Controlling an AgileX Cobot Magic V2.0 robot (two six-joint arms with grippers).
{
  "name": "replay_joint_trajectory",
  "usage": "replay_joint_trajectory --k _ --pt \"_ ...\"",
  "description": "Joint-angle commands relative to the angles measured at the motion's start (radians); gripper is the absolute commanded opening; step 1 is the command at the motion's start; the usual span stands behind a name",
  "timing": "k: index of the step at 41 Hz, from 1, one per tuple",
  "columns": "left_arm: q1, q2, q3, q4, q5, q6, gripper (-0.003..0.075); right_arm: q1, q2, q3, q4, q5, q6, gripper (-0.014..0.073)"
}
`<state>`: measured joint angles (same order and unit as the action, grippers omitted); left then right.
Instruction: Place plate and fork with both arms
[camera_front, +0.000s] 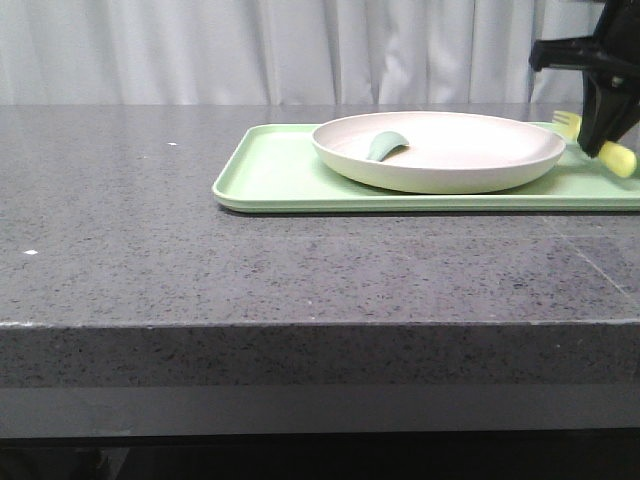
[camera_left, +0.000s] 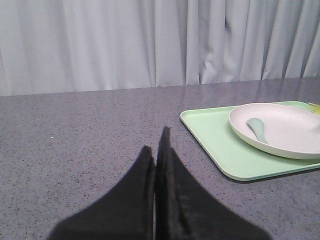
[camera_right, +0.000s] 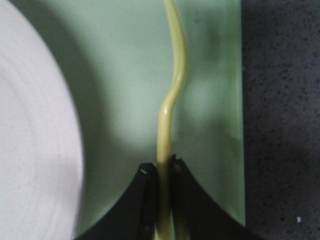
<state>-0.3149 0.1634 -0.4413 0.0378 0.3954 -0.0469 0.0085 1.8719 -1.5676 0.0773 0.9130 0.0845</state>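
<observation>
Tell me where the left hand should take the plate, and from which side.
Grip the plate by its raised rim on the left edge, coming in low from the robot's left over the tray. The rim overhangs there, and the spoon inside lies clear of it.

One plate (camera_front: 440, 150), fork (camera_front: 568, 124), spoon (camera_front: 383, 146), tray (camera_front: 275, 175)

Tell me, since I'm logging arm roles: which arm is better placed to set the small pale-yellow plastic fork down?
The right. The right gripper is shut on the fork above the flat light-green tray; the left gripper is shut, empty, away from it.
</observation>
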Motion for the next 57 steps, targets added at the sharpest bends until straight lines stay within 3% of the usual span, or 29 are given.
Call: replay_joint_trajectory --k 1,9,22,25,32,37,57 --pt "0.003 0.012 -0.028 0.002 -0.078 -0.006 -0.0018 -0.007 -0.040 -0.033 -0.013 -0.018 -0.014 0.0087" --pt "0.003 0.012 -0.028 0.002 -0.078 -0.006 -0.0018 -0.007 -0.050 -0.033 -0.013 -0.011 -0.014 0.0300" --pt "0.003 0.012 -0.028 0.002 -0.078 -0.006 -0.0018 -0.007 -0.200 -0.033 -0.013 0.027 -0.014 0.0316" --pt "0.003 0.012 -0.028 0.002 -0.078 -0.006 -0.0018 -0.007 -0.239 -0.033 -0.013 0.051 -0.014 0.0279" --pt "0.003 0.012 -0.028 0.002 -0.078 -0.006 -0.0018 -0.005 -0.336 0.004 -0.012 0.093 -0.014 0.0041" --pt "0.003 0.012 -0.028 0.002 -0.078 -0.006 -0.0018 -0.003 -0.449 0.111 -0.012 0.041 -0.014 -0.0073" --pt "0.003 0.012 -0.028 0.002 -0.078 -0.006 -0.0018 -0.003 -1.133 0.793 -0.013 -0.387 -0.015 -0.0067"
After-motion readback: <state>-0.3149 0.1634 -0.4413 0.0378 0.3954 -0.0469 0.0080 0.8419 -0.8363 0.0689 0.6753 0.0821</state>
